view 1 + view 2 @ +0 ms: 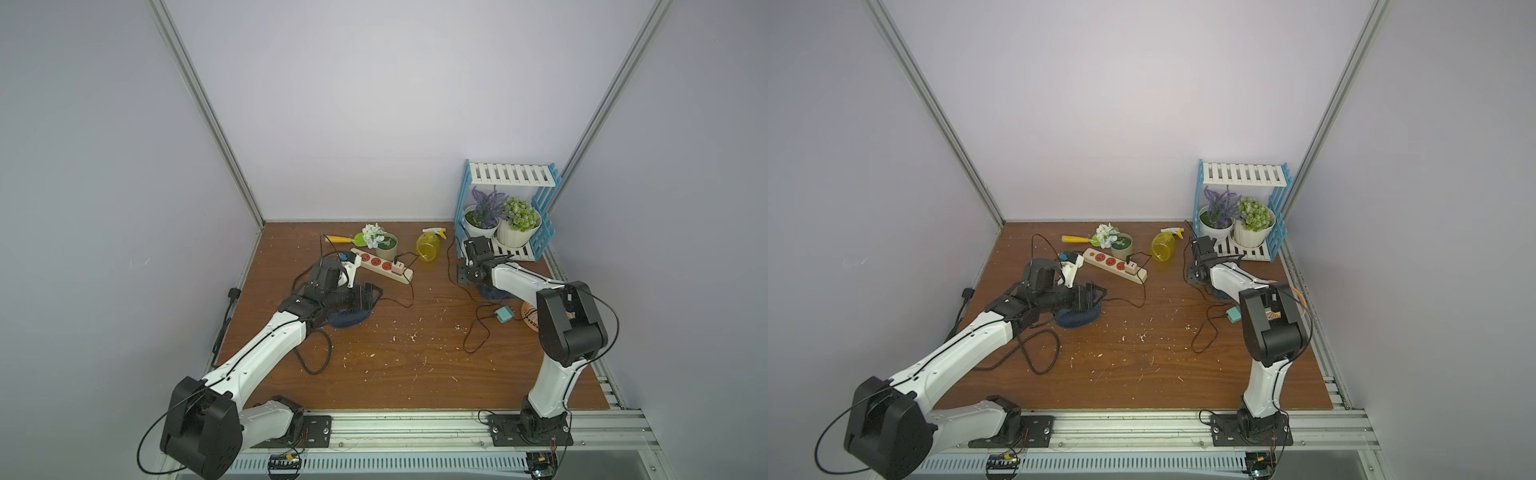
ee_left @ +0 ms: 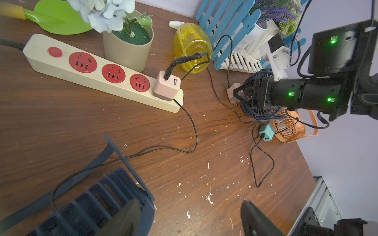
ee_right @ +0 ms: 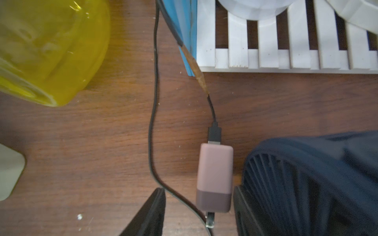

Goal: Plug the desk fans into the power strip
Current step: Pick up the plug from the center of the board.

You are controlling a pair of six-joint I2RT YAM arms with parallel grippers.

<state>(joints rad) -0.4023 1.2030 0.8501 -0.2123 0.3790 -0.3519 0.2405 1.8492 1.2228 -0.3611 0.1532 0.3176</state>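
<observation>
The cream power strip (image 1: 381, 265) (image 2: 81, 71) lies at the back of the table, with a pink adapter (image 2: 166, 85) in its end socket. My right gripper (image 3: 197, 190) (image 1: 471, 276) points down with its jaws open on either side of a second pink adapter (image 3: 214, 175). That adapter lies flat with a prong showing, and a black cable (image 3: 152, 122) runs past it inside the gap. A dark blue desk fan (image 3: 306, 183) sits right beside it. My left gripper (image 2: 188, 204) (image 1: 376, 293) is open over bare wood, next to another dark blue fan (image 2: 92, 200) (image 1: 349, 318).
A yellow spray bottle (image 1: 430, 246), a flower pot (image 1: 384, 245) and a green trowel (image 1: 340, 239) stand behind the strip. A blue and white shelf (image 1: 507, 178) holds two plant pots at the back right. An orange fan (image 1: 528, 316) and a teal adapter (image 1: 504, 314) lie by the right arm.
</observation>
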